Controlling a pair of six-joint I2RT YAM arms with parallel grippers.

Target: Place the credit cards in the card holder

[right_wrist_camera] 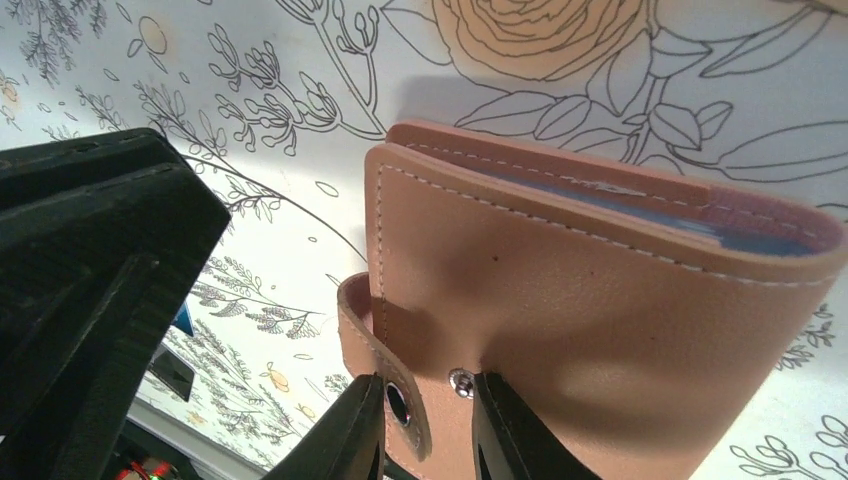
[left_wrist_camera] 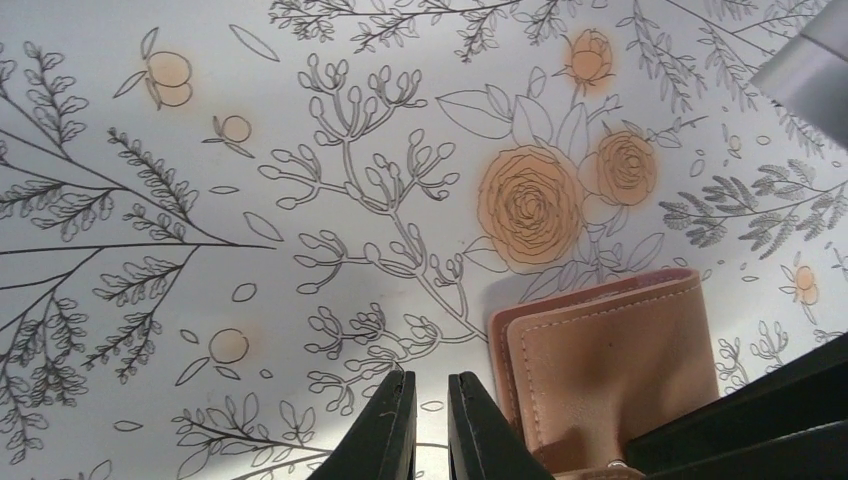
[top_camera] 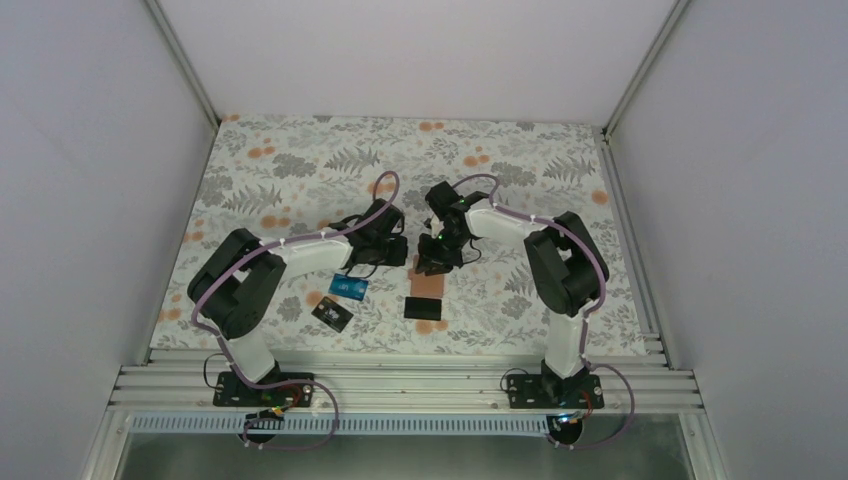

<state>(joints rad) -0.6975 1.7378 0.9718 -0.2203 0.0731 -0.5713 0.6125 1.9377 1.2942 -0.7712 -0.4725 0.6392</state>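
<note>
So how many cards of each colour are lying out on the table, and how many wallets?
Blue card: 1
Black cards: 2
Tan card holder: 1
Total: 4

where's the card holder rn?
Table centre in the top view: the card holder sits between the two wrists, right tool at its snap tab, left tool just beside it.

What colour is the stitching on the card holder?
Pale, whitish stitching along the edge of the tan card holder; the right wrist view shows it best.
</note>
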